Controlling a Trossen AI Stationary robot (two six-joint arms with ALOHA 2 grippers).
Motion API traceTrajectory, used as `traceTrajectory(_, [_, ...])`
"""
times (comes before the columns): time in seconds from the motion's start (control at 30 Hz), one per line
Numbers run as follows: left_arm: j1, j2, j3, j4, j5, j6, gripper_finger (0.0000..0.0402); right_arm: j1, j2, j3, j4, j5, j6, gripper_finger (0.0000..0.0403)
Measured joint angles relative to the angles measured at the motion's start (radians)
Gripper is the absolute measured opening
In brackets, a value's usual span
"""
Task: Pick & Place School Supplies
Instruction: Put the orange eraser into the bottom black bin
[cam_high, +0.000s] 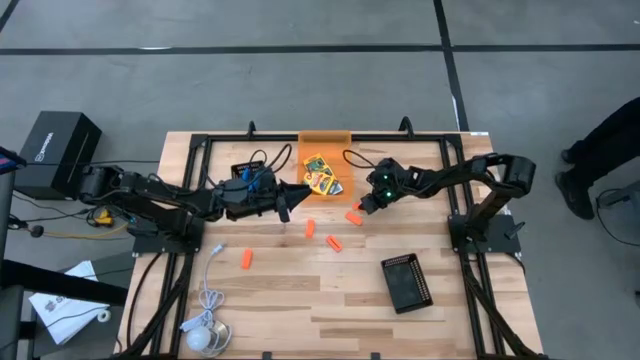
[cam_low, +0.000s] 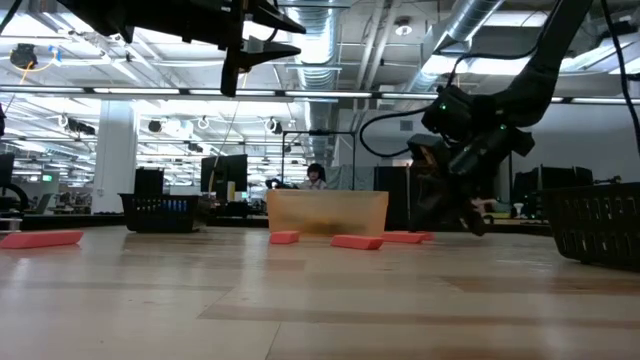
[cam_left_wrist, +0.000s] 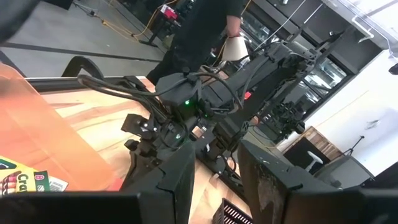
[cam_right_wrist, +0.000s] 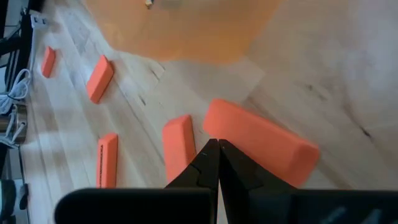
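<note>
Under right tool (cam_right_wrist: 217, 163), orange piece (cam_right_wrist: 261, 140) aslant.

left gripper (cam_high: 290, 200) hangs raised beside the orange bin (cam_high: 325, 143), fingers parted — right gripper (cam_high: 362, 207) sits low off the bin's other side, fingertips pressed together, holding nothing.

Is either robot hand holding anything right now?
No. The right end effector is shut with nothing in it, just above an orange piece. The left end effector is open and empty.
</note>
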Motion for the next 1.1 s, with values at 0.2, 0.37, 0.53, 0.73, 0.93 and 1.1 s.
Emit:
traceTrajectory(0.2, [0.0,0.0,0.0,-0.004,-0.001,0.0,0.0117,-0.007,0.0,0.0,0.005,0.0,0.0,0.0])
traceTrajectory(0.37, [0.0,0.0,0.0,-0.005,-0.001,0.0,0.0117,-0.019,0.0,0.0,0.013,-0.008,-0.003,0.0])
traceTrajectory(0.53, [0.0,0.0,0.0,-0.006,-0.001,0.0,0.0117,-0.027,-0.001,0.0,0.049,-0.029,0.009,0.0])
traceTrajectory(0.73, [0.0,0.0,0.0,-0.008,-0.001,0.0,0.0117,-0.027,-0.001,0.0,0.045,-0.029,0.008,0.0])
traceTrajectory(0.93, [0.0,0.0,0.0,-0.008,-0.001,-0.001,0.0117,-0.027,-0.001,0.0,0.002,-0.029,-0.014,0.0])
traceTrajectory(1.1, [0.0,0.0,0.0,-0.01,-0.001,-0.001,0.0117,-0.027,-0.001,0.0,-0.016,-0.029,-0.024,0.0])
